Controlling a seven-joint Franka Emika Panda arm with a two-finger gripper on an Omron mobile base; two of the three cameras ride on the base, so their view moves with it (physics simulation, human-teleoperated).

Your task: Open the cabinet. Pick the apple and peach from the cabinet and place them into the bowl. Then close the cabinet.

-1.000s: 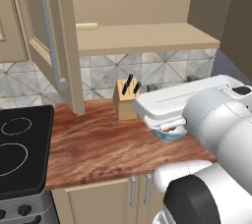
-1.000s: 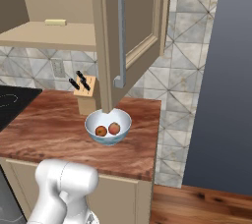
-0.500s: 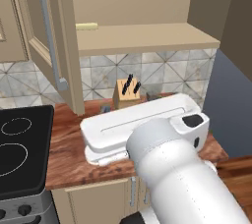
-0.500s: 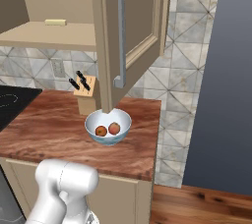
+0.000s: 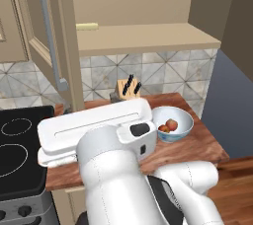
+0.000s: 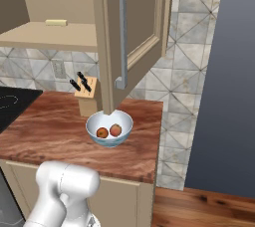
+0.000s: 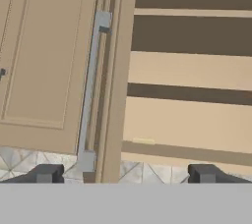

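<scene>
The cabinet [image 5: 143, 39] stands open with both doors swung out. Its left door [image 7: 49, 61] and long grey bar handle [image 7: 91, 90] fill the left of the hand view, with bare shelves to the right. My gripper [image 7: 126, 174] is open, empty, and faces the door's edge from a distance. The white bowl [image 6: 109, 124] sits on the wooden counter below the right door [image 6: 142, 17]. Two reddish round fruits lie in it, one [image 6: 102, 132] beside the other [image 6: 115, 130]; I cannot tell apple from peach. The bowl [image 5: 184, 120] also appears right of my arm.
A knife block [image 5: 129, 88] stands at the tiled back wall, left of the bowl. A small yellow block [image 6: 56, 22] lies on the lowest cabinet shelf. A black stove top [image 5: 20, 145] borders the counter on the left. The counter ends at a dark wall on the right.
In the left base view my arm has swung left across the counter, uncovering the bowl. The bowl, fruits and doors have not moved.
</scene>
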